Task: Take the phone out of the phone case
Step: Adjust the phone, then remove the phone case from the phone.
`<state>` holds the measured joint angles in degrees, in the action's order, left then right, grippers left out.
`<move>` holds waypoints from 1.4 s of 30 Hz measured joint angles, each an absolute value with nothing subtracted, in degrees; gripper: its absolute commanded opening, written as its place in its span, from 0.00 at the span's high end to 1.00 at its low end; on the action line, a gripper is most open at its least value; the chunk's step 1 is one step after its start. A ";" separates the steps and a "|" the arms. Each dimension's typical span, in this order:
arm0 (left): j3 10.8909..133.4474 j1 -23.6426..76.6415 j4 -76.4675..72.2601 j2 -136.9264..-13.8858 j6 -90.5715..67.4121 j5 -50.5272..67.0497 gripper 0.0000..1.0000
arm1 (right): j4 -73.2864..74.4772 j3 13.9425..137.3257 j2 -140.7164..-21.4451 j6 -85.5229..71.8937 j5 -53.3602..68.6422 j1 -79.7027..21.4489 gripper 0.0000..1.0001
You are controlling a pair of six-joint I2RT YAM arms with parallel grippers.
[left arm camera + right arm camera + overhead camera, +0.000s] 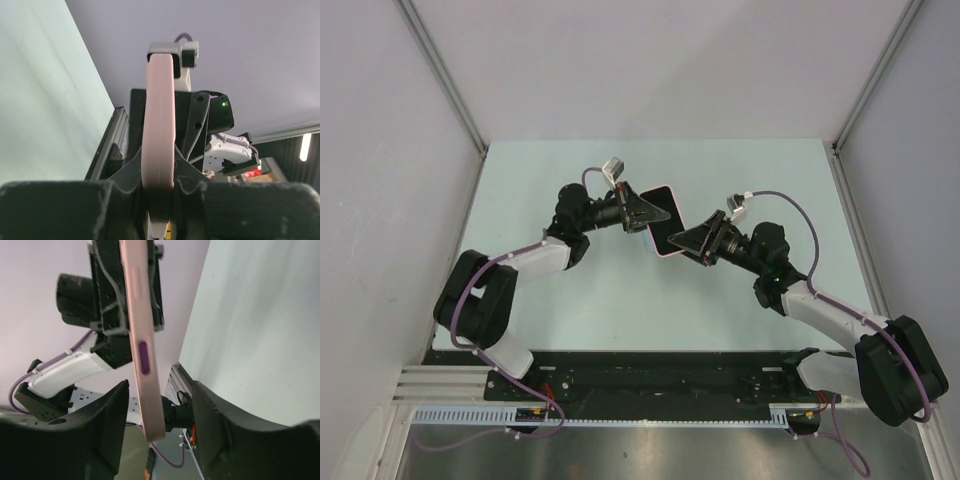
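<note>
The phone (666,226) sits in its pink case (664,253), held above the middle of the table (580,300). The left gripper (654,212) clamps the case's far end. The right gripper (683,240) straddles the near end, fingers spread.

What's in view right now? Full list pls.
case: 1, pink, held off the table between the arms
phone: 1, black screen, inside the case
button: 1, purple, on the case's side edge
table: 1, pale green, under the arms
walls: 3, pale grey, left, back and right of the table
cables: 2, purple, one along each arm
left arm: 1, black and white, jaws shut on the case
right arm: 1, black and white, jaws open around the case's other end
</note>
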<state>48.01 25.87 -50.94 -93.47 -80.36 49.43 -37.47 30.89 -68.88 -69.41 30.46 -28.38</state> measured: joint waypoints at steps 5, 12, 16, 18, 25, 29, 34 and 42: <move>52.75 25.65 -44.27 -90.30 -75.85 48.71 1.00 | -32.34 30.81 -64.95 -68.55 30.76 -29.04 0.41; 53.19 25.19 -45.30 -90.48 -77.89 48.86 1.00 | -31.07 30.81 -59.90 -70.13 29.95 -28.23 0.49; 52.51 25.04 -47.94 -90.61 -80.25 48.93 1.00 | -33.47 30.81 -59.90 -72.05 29.98 -27.88 0.57; 52.12 25.02 -48.73 -90.61 -81.06 49.04 1.00 | -34.83 30.81 -60.14 -72.64 29.95 -27.88 0.63; 52.01 24.93 -49.89 -90.59 -82.89 49.12 1.00 | -36.01 30.76 -60.71 -74.15 29.43 -27.73 0.94; 51.94 24.60 -49.98 -90.59 -83.88 48.71 1.00 | -38.46 30.68 -62.11 -75.20 29.47 -27.64 0.98; 51.94 24.43 -50.06 -90.52 -84.47 48.64 1.00 | -48.49 28.82 -65.58 -80.31 30.15 -27.62 0.97; 51.99 22.68 -51.11 -89.93 -86.02 47.83 1.00 | -68.16 28.58 -77.45 -91.42 30.74 -27.53 0.91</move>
